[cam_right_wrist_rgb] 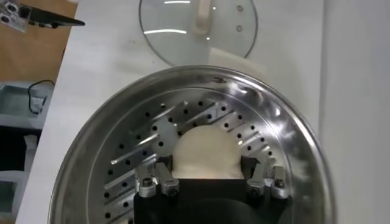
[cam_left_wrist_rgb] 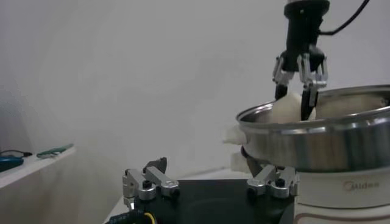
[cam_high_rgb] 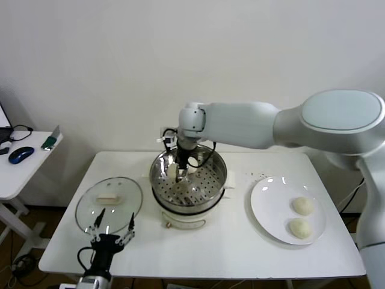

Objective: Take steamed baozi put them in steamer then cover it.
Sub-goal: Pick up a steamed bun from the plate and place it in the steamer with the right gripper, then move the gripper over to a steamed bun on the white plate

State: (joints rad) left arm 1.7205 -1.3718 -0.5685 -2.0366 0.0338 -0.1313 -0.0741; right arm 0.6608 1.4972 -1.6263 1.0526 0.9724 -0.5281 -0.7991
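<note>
Two buns on plate: two buns [cam_high_rgb: 302, 206] lie side by side on the white plate [cam_high_rgb: 271, 211], right of the steamer, well apart from both grippers.
Bun in steamer: one bun [cam_right_wrist_rgb: 205, 152] sits between the right gripper's fingers, low over the perforated tray [cam_right_wrist_rgb: 140, 158]; whether it touches the tray cannot be told.
Right gripper: right gripper [cam_high_rgb: 181, 170] reaches down inside the steamer at its back-left part, jaws closed on the bun; from the left wrist view its fingers [cam_left_wrist_rgb: 308, 91] straddle the bun [cam_left_wrist_rgb: 286, 109] just above the steel rim.
Steamer: steamer [cam_high_rgb: 216, 162] stands mid-table on a white base [cam_high_rgb: 186, 218], uncovered.
Steamer edges: steel wall rings the gripper; bare tray spreads toward the front and right inside the pot.
Cover: cover [cam_high_rgb: 129, 192] lies flat on the table, left of the steamer, just beside its base but apart from it; cream handle [cam_high_rgb: 109, 199] faces up.
Left gripper: left gripper [cam_high_rgb: 111, 232] is raised at the table's front-left edge, at the near rim of the cover, jaws spread wide, holding nothing.
Table: table [cam_high_rgb: 228, 253] has bare surface in front of the steamer and between steamer and plate.
Table edges: plate lies near the right edge; cover lies near the left edge.
Side desk: side desk [cam_high_rgb: 24, 171] stands left of the table, across a gap.
</note>
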